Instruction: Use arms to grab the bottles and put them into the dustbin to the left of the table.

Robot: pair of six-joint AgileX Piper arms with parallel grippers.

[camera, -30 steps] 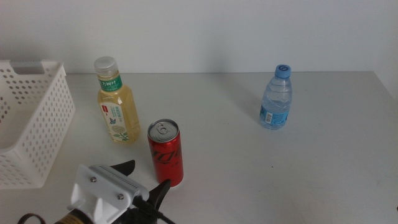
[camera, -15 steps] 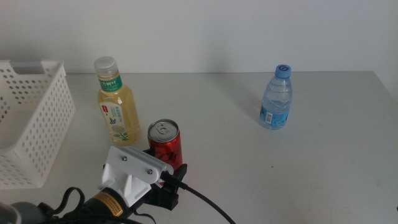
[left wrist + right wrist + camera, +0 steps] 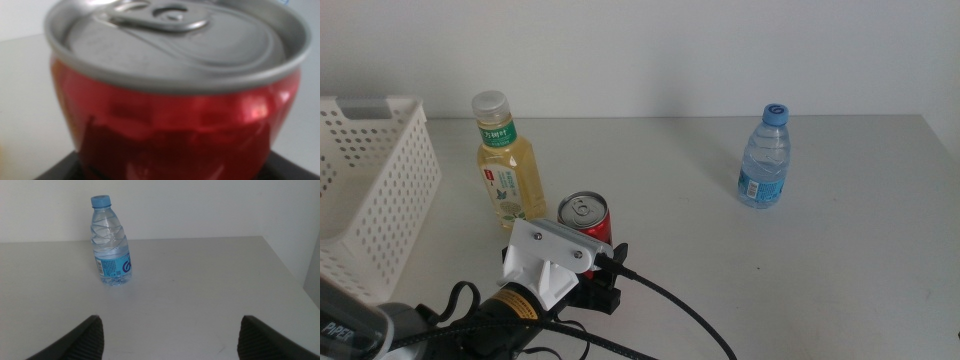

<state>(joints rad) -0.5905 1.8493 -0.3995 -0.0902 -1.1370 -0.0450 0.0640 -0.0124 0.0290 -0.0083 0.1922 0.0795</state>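
A slim red can [image 3: 585,212] stands upright on the table [image 3: 740,270], right of the pale-yellow tea bottle [image 3: 508,172]. My left gripper [image 3: 582,243] reaches in from the front and is up against the can; its white housing covers the can's lower half. In the left wrist view the can [image 3: 175,110] fills the picture at very close range. The clear blue-capped water bottle [image 3: 764,160] stands alone at the back right. It also shows in the right wrist view [image 3: 111,245], far ahead of my open, empty right gripper [image 3: 170,335]. The white dustbin [image 3: 380,190] sits at the left.
A thick black cable [image 3: 670,310] trails from the left arm across the front of the table. The table's right edge [image 3: 295,275] lies beyond the water bottle. A plain white wall stands behind the table.
My left gripper has pushed forward from the front edge until the red can sits at it, its housing now hiding more of the can. The bottles and can have not moved.
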